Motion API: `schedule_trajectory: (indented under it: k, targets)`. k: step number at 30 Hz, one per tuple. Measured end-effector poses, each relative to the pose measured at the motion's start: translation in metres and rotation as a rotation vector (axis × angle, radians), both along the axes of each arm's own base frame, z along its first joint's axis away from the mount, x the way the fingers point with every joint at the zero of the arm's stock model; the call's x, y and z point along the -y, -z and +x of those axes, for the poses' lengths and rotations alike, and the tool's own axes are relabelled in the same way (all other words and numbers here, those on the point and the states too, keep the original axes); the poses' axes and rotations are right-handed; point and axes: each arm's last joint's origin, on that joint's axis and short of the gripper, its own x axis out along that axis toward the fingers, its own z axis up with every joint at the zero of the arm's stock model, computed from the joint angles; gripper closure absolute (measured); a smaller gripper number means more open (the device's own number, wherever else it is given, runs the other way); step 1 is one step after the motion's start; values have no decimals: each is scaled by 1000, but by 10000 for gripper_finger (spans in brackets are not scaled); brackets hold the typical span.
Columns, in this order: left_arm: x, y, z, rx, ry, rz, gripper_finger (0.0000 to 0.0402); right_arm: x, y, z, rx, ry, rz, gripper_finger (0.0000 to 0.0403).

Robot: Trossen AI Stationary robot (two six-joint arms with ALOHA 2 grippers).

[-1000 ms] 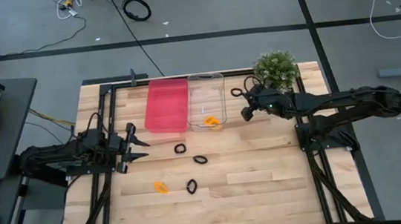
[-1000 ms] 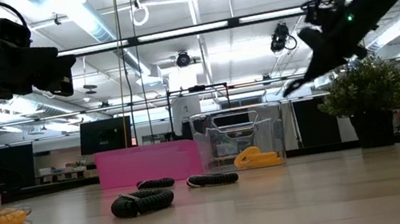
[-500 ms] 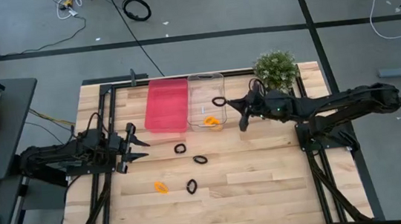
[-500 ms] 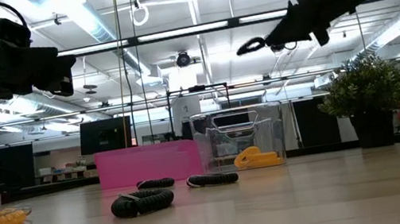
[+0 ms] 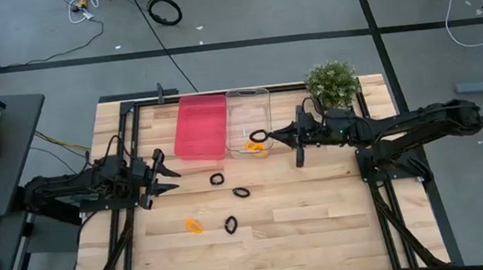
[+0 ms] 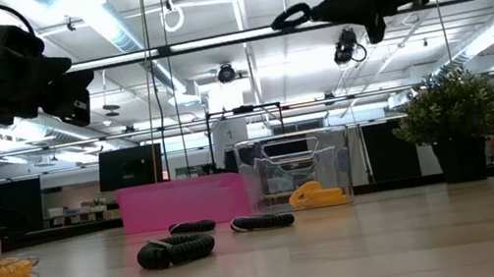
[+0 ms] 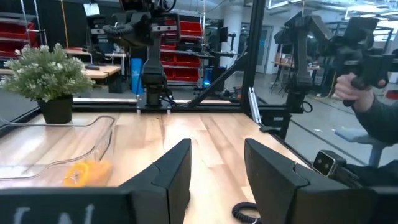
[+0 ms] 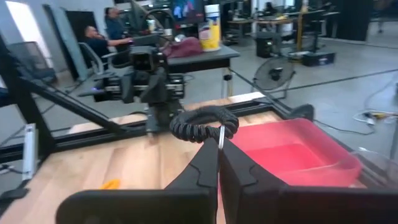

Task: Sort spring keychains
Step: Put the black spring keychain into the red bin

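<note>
My right gripper (image 5: 266, 137) is shut on a black spring keychain (image 5: 258, 137), high above the clear bin (image 5: 249, 116), which holds an orange keychain (image 5: 254, 147). The pink bin (image 5: 200, 126) stands to the left of the clear one. On the table lie black keychains (image 5: 217, 180), (image 5: 241, 192), (image 5: 230, 224) and an orange one (image 5: 194, 223). My left gripper (image 5: 170, 173) waits open near the table's left side; in its wrist view its fingers (image 7: 177, 171) stand apart. My right gripper pinches the black keychain between its two fingertips (image 8: 210, 160), at the small metal ring (image 8: 221, 137) under the coil (image 8: 204, 122). The fingers reach about level toward the table's left. In the low view the keychain (image 6: 291, 18) sticks out beyond the fingertips, lifted clear, high over the bin.
A potted plant (image 5: 332, 85) stands at the far right corner, just behind my right arm. Black frame rails run along both sides of the table. The near half of the board is bare wood beyond the loose keychains. A person's hand (image 7: 362, 79) shows in the room.
My right gripper has swung from beside the plant toward the table's left, rising and turning its fingers leftward, and now stands over the clear bin. It has carried the black keychain along, shut on it throughout.
</note>
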Motion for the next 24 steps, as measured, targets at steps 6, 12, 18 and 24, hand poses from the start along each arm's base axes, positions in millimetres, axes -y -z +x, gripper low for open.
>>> schedule_trajectory:
  k: [6, 12, 18, 24]
  targets:
    - [0, -2, 0, 25, -9, 5, 248, -2, -2, 0, 26, -56, 8, 403]
    - [-1, -35, -9, 399, -52, 100, 248, -3, -9, 0, 92, -110, 3, 403]
    - [0, -56, -20, 603, -54, 77, 248, -6, -17, 0, 181, -216, 14, 403]
    - [-3, -56, -9, 500, -79, -60, 248, -11, -21, -1, 216, -278, 38, 403]
